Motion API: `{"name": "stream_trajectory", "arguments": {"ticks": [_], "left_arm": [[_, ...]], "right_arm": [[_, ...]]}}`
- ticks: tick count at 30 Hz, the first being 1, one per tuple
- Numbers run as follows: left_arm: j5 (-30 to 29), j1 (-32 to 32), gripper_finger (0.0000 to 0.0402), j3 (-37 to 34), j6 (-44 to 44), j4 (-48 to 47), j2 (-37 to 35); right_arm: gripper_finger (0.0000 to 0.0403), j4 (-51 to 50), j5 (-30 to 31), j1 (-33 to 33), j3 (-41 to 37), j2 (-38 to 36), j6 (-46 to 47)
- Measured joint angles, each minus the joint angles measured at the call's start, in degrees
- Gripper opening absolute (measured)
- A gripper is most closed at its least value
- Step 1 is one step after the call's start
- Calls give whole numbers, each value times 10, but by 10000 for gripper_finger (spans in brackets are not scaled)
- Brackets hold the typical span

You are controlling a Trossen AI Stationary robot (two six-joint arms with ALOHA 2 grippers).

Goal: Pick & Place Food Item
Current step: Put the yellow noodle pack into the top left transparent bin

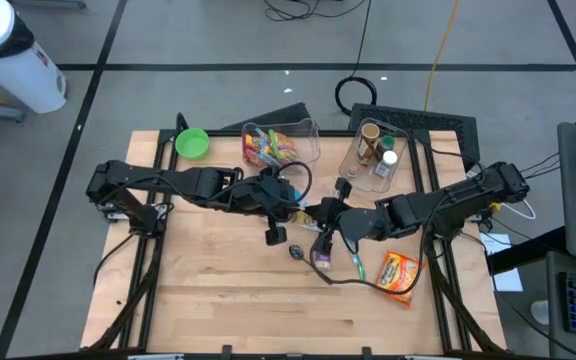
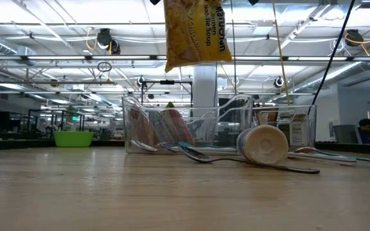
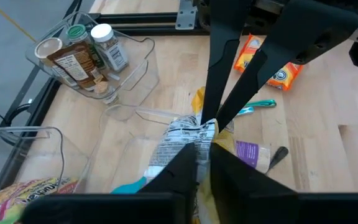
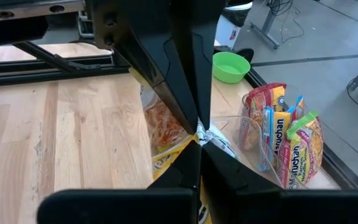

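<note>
While a green bowl (image 1: 191, 143) sits at the far left of the wooden surface (image 1: 228, 300), the left end effector (image 1: 293, 206) and right end effector (image 1: 320, 212) meet mid-surface, both clamped on one yellow ramen noodle packet (image 2: 194, 32) held in the air. Below it lie a spoon (image 2: 249, 163) and a tipped purple-labelled jar (image 2: 263, 145), with a clear bin of ramen packets (image 1: 280, 144) behind. Further right: clear bin of spice jars (image 1: 376, 152), teal toothbrush (image 1: 358, 265), orange snack pouch (image 1: 400, 276).
</note>
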Motion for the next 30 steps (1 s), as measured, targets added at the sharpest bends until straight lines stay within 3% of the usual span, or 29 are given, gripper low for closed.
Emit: {"name": "stream_trajectory", "arguments": {"ticks": [4,14,25,30], "left_arm": [[1,3,7,0,0,0,0],[0,3,3,0,3,2,0],[7,3,1,-1,7,-4,0],[9,4,1,-1,22,-2,0]], "right_arm": [[0,0,0,0,0,0,0],[12,0,-1,1,0,0,-33],[166,-1,0,1,0,-25,-74],[211,-5,1,1,0,-57,-78]]}}
